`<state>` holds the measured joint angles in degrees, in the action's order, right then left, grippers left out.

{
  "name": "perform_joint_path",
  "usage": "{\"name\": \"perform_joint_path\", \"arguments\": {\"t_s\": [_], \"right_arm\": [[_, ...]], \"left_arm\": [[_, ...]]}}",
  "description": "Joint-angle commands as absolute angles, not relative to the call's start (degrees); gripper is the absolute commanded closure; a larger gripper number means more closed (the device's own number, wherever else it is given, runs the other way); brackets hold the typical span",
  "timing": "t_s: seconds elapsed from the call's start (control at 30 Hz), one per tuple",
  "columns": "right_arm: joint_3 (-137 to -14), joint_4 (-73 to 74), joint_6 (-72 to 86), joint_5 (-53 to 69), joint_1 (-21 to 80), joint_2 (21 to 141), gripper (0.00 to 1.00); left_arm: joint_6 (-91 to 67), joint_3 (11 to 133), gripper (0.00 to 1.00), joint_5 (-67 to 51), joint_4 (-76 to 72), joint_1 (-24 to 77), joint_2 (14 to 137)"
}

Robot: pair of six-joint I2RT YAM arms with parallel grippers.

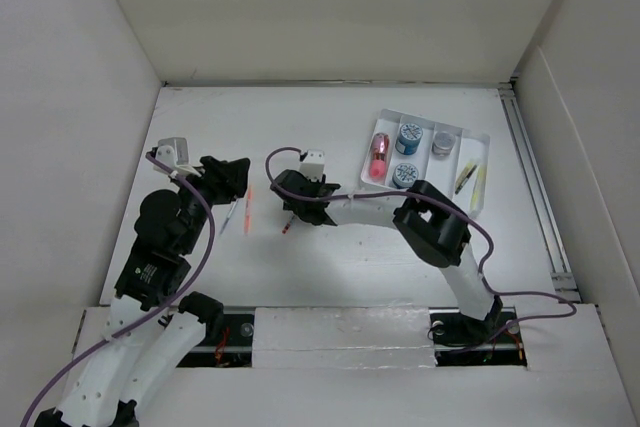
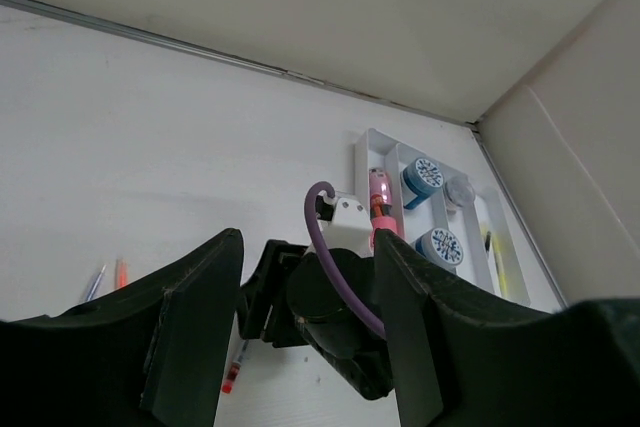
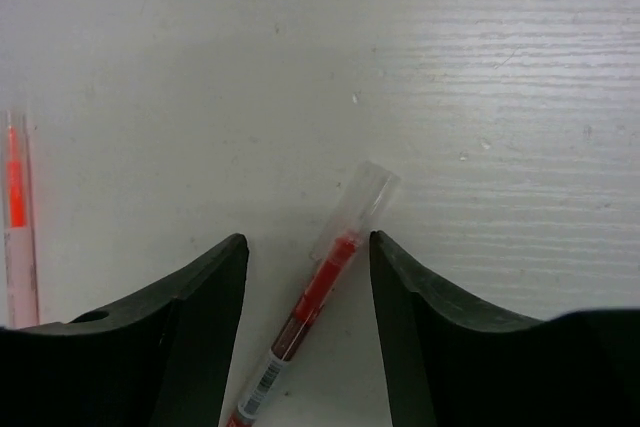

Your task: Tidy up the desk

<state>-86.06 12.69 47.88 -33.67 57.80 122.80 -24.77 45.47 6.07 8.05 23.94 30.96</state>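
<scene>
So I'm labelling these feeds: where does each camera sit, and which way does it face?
Top external: above and behind the bases, looking down on the desk; left arm and right arm both show.
Left wrist: on the left arm, looking low across the desk toward the right arm and tray; open left claw frames it.
Right wrist: on the right arm, looking straight down at a red pen between the fingers of the open right claw.
Shared: all three show that red pen.

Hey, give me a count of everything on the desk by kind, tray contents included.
Loose pens on the desk: 3 (red pen, orange pen, pale pen)
Yellow pens in the tray: 2
Blue rolls: 2
Grey round item: 1
Pink tube: 1
Total: 9
</scene>
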Motion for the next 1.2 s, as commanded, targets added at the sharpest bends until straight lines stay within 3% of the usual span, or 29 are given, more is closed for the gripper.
{"name": "perform_joint_path", "arguments": {"t_s": [0.0,0.23,0.37,0.6,0.8,1.0,1.17], "right_arm": [[-88.2,20.4,51.9,-39.0,58.8,125.3,0.43],[-80.9,19.7,55.5,-40.5,58.8,121.0,0.86],[-76.6,17.6,55.1,-41.3,57.7,115.3,0.98],[-64.8,16.2,51.9,-44.6,49.8,93.8,0.98],[-54.0,14.9,43.0,-37.9,27.3,76.4,0.96],[-52.1,14.4,38.6,-30.1,9.4,76.5,0.96],[-56.1,12.3,35.8,-22.5,0.7,84.9,0.96]], "left_arm": [[-25.0,46.3,0.49,5.8,6.3,24.1,30.4],[-25.0,46.5,0.49,4.7,6.2,24.1,30.1],[-25.0,46.4,0.48,4.0,6.2,24.1,30.0],[-24.9,46.3,0.48,2.8,6.2,24.1,30.1],[-24.8,46.2,0.48,1.4,5.8,24.1,30.0],[-24.7,46.4,0.47,1.0,5.7,24.1,30.3],[-24.5,46.6,0.47,1.8,6.1,24.1,30.5]]}}
